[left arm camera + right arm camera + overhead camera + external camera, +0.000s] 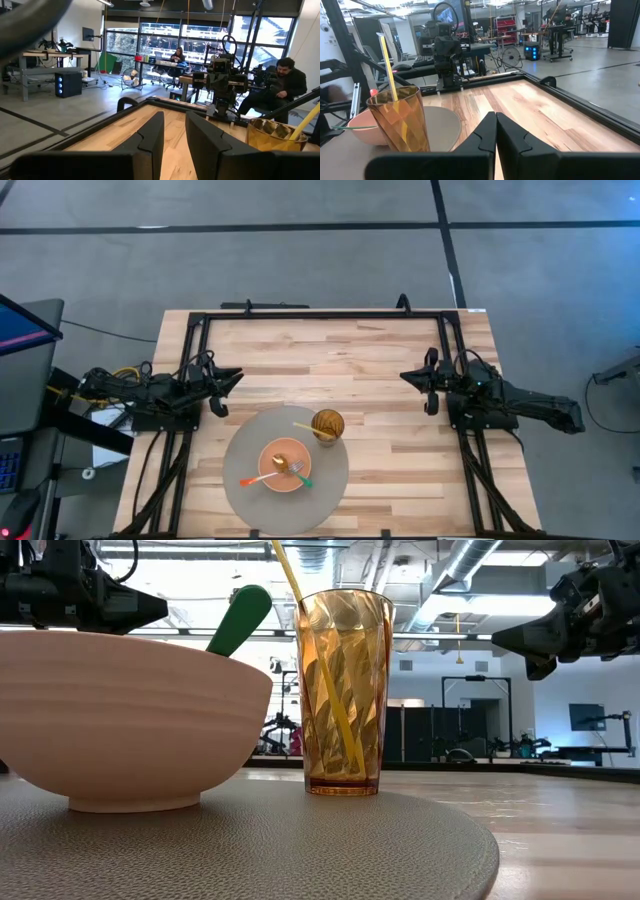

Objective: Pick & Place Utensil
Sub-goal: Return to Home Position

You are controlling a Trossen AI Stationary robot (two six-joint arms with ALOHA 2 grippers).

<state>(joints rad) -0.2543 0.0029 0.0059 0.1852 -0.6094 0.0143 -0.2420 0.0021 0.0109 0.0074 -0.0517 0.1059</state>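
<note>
A peach bowl (272, 482) (130, 720) stands on a round grey mat (245, 495) near the table's near edge. Two utensils lie in the bowl: an orange-handled one (254, 479) and a green-handled one (304, 481) (240, 618), whose handles stick out over the rim. Beside the bowl stands an amber cup (327, 423) (345, 690) (402, 120) with a yellow utensil (322, 665) (387, 60) leaning inside it. My left gripper (236, 377) (175, 137) hovers at the table's left side, slightly open. My right gripper (405, 376) (496, 131) hovers at the right side, shut. Both are well clear of the mat.
A black frame (320, 313) runs along the table's far edge and down both sides past the arms. Bare wood (330, 370) lies between the two grippers and to the right of the mat. People sit at desks in the room beyond (285, 80).
</note>
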